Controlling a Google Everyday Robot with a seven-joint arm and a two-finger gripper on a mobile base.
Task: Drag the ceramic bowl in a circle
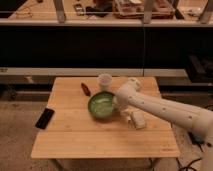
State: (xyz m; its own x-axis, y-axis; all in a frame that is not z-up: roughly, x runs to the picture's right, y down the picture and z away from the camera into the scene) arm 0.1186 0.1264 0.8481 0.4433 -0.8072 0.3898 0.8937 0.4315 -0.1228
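Note:
The ceramic bowl (101, 105) is round, shallow and glossy green with a paler inside. It sits near the middle of the wooden table (75, 135). My white arm reaches in from the right. My gripper (119, 103) is at the bowl's right rim, touching or nearly touching it. A small white cup (104, 80) stands just behind the bowl.
A red-brown oblong object (85, 89) lies behind and left of the bowl. A black phone (44, 118) lies at the table's left edge. A pale object (136, 119) lies right of the bowl under my arm. A dark shelf unit stands behind the table.

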